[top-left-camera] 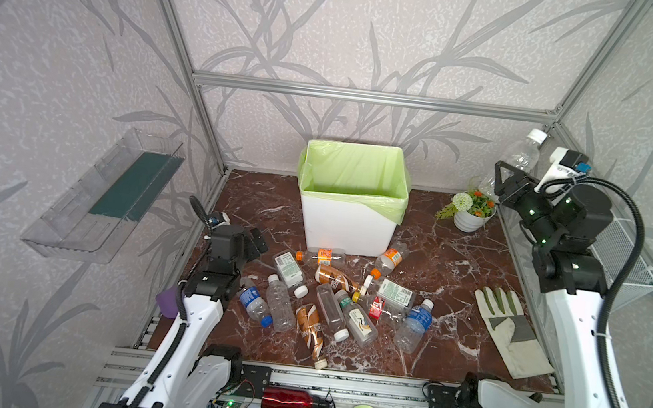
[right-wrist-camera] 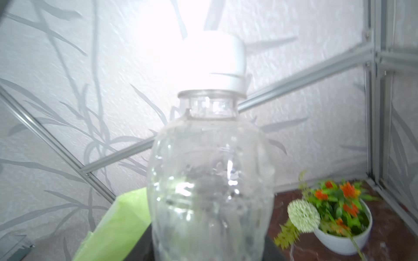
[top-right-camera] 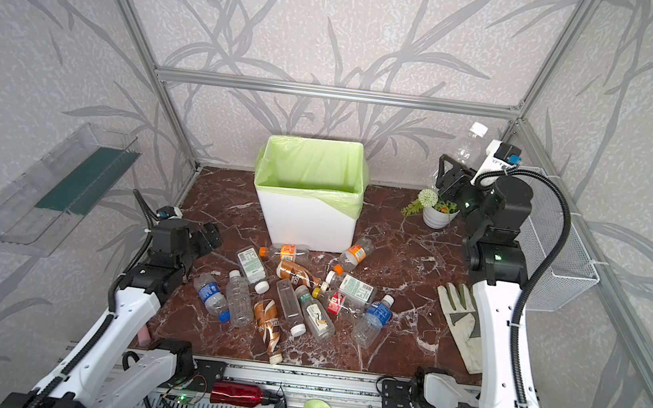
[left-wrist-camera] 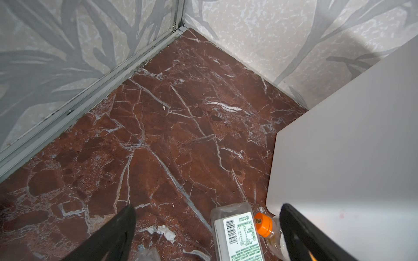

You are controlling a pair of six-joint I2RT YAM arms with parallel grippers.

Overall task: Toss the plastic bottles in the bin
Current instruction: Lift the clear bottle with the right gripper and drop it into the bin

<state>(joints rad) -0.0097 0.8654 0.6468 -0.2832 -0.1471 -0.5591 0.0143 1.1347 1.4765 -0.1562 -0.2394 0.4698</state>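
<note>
Within the right hand sits a clear bottle, cap pointing away.

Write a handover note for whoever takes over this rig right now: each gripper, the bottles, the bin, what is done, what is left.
Left gripper: open, empty, low beside the pile.
Right gripper: shut on a clear white-capped bottle, held high off to the right of the bin.
About a dozen bottles lie on the table in front of the bin.
Done: one bottle lifted; none visible in the bin.
Left: drop it in, then clear the pile.
</note>
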